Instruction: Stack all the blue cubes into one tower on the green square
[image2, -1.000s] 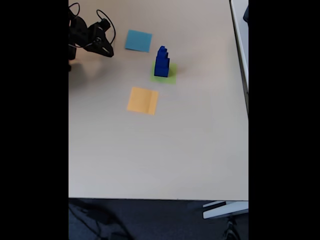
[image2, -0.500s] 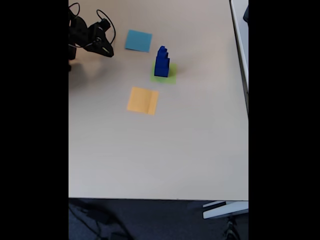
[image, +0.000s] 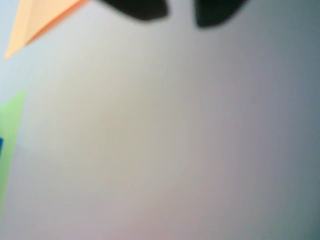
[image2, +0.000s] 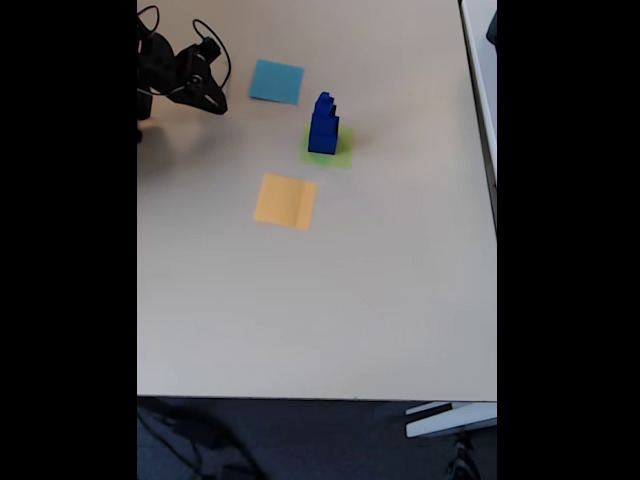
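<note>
You are looking at the tower (image2: 323, 124) of blue cubes standing upright on the green square (image2: 343, 150), in the upper middle of the fixed view. The light-blue square (image2: 276, 81) is lying up and left of it, the orange-yellow square (image2: 286, 200) below. Your jaws (image2: 210, 100) are hanging in the upper left, well apart from the tower, which is lying to their right. They are holding nothing; parted or closed, I cannot tell. The surface (image2: 320, 300) is showing no loose cubes, so the stacking looks finished.
</note>
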